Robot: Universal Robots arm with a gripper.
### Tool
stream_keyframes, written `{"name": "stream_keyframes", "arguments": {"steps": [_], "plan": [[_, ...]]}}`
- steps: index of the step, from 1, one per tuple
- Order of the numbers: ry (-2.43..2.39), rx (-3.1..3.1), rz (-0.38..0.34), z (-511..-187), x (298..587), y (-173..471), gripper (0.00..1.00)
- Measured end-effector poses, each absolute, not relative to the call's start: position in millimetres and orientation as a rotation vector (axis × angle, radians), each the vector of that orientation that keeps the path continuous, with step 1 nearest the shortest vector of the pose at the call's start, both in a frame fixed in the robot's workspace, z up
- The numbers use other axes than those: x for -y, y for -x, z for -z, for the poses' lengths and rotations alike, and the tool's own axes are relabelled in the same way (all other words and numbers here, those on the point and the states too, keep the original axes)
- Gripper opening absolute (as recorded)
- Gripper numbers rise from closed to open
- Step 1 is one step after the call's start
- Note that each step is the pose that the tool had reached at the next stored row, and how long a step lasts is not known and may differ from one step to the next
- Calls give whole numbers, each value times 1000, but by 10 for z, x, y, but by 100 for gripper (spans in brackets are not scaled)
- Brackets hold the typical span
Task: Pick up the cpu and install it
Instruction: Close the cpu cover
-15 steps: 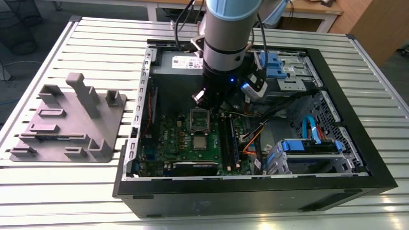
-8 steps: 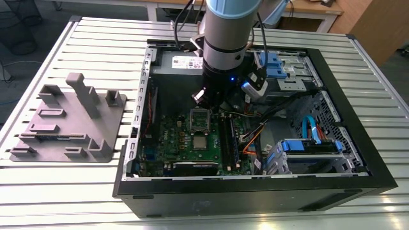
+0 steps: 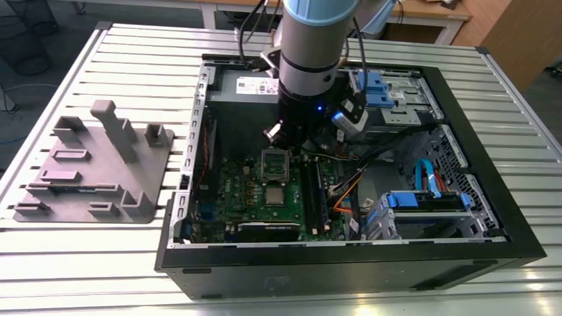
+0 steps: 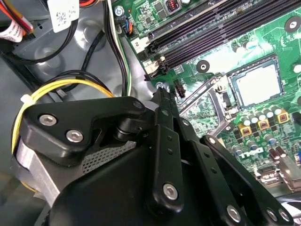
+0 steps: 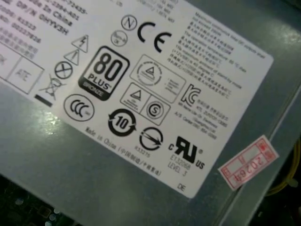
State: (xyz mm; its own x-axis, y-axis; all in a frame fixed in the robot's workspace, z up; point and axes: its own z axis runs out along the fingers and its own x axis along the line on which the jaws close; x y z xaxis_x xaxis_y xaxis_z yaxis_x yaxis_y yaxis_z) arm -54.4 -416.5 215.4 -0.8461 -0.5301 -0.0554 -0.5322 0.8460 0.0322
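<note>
One cpu on one motherboard, one arm above

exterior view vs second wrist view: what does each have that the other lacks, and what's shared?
Exterior view alone: the whole open computer case on the slatted table, the grey plastic tray with upright posts to the exterior view's left of the case, the blue drive brackets, and the arm reaching down into the case.

Second wrist view alone: the gripper's black linkage close up, the yellow cable, and the memory slots.

Shared: the green motherboard and the cpu, lying on the board.
</note>
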Motion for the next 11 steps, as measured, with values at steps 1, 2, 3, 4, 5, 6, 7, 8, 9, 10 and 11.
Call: {"name": "stream_keyframes", "arguments": {"steps": [1, 2, 3, 4, 5, 6, 7, 8, 9, 10, 11], "plan": [[867, -2973, -72, -2159, 4166, 544, 11], [877, -2970, -72, -2165, 4167, 545, 11], [887, -2967, -72, -2171, 4169, 545, 11], [895, -2965, -73, -2179, 4170, 545, 11], [905, -2962, -73, -2189, 4172, 545, 11], [913, -2960, -73, -2198, 4173, 546, 11], [922, -2957, -73, -2206, 4174, 546, 11], [931, -2954, -73, -2213, 4174, 547, 11], [940, -2952, -73, -2220, 4175, 547, 11], [949, -2949, -73, -2227, 4177, 548, 11], [959, -2946, -73, -2233, 4177, 548, 11]]}}
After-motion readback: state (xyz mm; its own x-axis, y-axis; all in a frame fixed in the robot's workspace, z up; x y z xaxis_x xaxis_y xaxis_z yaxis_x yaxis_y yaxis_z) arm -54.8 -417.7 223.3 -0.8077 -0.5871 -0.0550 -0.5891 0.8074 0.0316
